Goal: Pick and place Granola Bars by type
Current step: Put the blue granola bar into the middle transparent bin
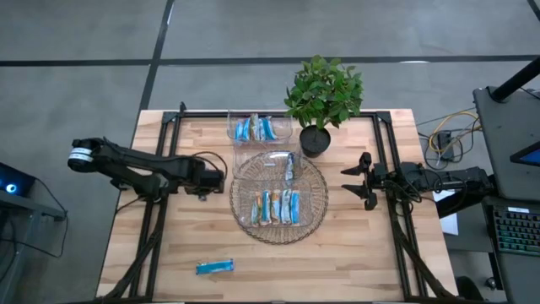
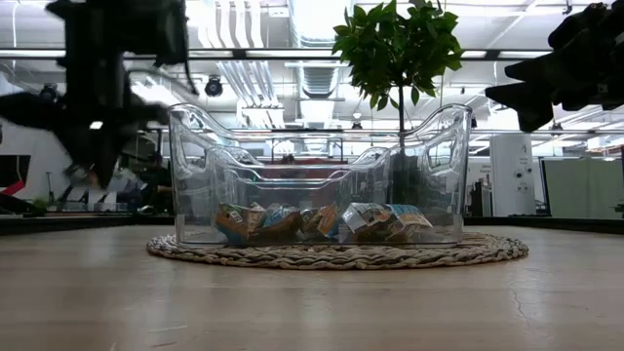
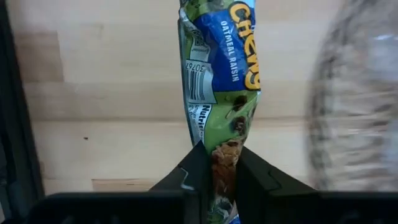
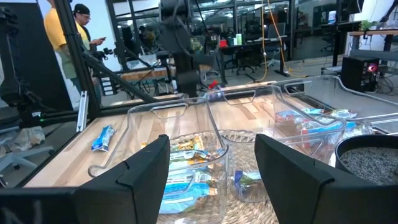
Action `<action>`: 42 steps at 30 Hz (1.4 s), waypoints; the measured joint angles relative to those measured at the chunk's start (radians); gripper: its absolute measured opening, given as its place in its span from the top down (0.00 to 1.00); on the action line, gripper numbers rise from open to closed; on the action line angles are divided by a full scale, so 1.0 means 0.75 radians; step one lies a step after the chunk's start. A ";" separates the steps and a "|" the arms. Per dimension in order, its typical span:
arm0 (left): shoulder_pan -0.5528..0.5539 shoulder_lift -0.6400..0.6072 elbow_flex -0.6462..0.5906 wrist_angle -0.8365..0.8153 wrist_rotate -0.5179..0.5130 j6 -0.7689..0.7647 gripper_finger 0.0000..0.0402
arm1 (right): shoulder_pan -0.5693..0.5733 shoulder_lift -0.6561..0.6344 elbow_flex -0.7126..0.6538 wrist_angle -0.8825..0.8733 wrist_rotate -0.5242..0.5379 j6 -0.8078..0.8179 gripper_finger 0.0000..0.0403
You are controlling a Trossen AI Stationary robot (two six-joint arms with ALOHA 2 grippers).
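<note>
Hanging from the left gripper (image 3: 217, 171) is a granola bar (image 3: 221, 74), its blue-and-green wrapper printed "Chewy Oatmeal Raisin"; the two dark fingers (image 3: 193, 171) pinch one crimped end and the rest of the bar sticks out over bare wood. Seen from above, that gripper (image 1: 211, 177) sits just left of the woven mat (image 1: 314, 221), which is our landmark in the middle of the table (image 1: 363, 262).

On the mat rest two clear containers. The front container (image 1: 278, 206) holds a row of bars (image 1: 278, 205), blue with orange and white markings, and the low view shows them packed along its floor (image 2: 312, 222). The rear container (image 1: 268, 165) on the mat has a single bar (image 1: 289, 165) standing against its right wall. Beyond the mat's far edge, a third clear container (image 1: 259, 128) carries a few blue bars (image 1: 256, 128). One lone blue bar (image 1: 214, 267) lies flat on the wood, well off the mat toward the front left.

Just past the mat's far right edge stands a potted plant (image 1: 323, 97) in a black pot.

The right gripper (image 1: 364, 180) waits to the right of the mat, clear of it, fingers spread wide with nothing between them; its own view looks across the containers between those parted fingers (image 4: 146, 168). In the room beyond the table, a person in a yellow shirt (image 4: 59, 31) stands looking down.
</note>
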 joint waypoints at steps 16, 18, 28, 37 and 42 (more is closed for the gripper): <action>0.140 0.052 0.496 -0.095 -0.127 0.029 0.93 | 0.000 0.000 0.000 0.000 -0.001 0.000 0.44; 0.176 0.085 0.547 -0.096 -0.127 0.056 0.93 | 0.000 0.000 0.000 0.000 0.000 0.000 0.44; 0.316 0.418 0.869 -0.122 -0.084 0.272 0.93 | 0.000 -0.001 0.000 0.000 -0.001 0.000 0.44; 0.378 0.730 1.190 -0.163 -0.028 0.443 0.93 | 0.000 -0.001 0.000 0.000 0.000 0.000 0.44; 0.353 0.856 1.305 -0.171 -0.016 0.455 0.93 | 0.000 0.000 0.000 0.000 -0.001 0.000 0.44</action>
